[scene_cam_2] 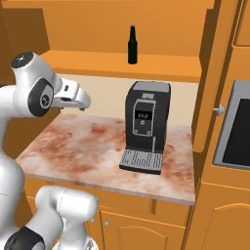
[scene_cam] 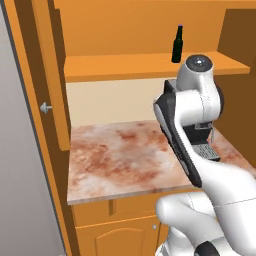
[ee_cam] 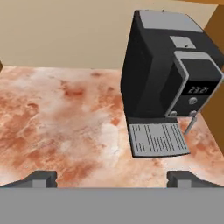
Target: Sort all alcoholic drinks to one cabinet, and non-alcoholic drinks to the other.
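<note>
One alcoholic drink, a dark long-necked bottle point(scene_cam: 177, 45) point(scene_cam_2: 132, 46) with a purple cap, stands upright on the shelf point(scene_cam: 125, 67) point(scene_cam_2: 161, 66) of the open upper cabinet. My gripper point(ee_cam: 113, 178) point(scene_cam_2: 82, 104) hangs open and empty over the marbled counter point(ee_cam: 65, 113), well below the shelf and left of the coffee machine. Its fingertips point(ee_cam: 43, 177) stand wide apart. The non-alcoholic drinks are out of view.
A black coffee machine point(scene_cam_2: 145, 124) point(ee_cam: 166, 87) point(scene_cam: 206, 147) with a grey drip tray stands at the right of the reddish counter point(scene_cam: 120, 155) point(scene_cam_2: 78, 146). The cabinet doors point(scene_cam: 52, 75) point(scene_cam_2: 212, 73) hang open at both sides. A dark oven front point(scene_cam_2: 239, 127) is at the far right.
</note>
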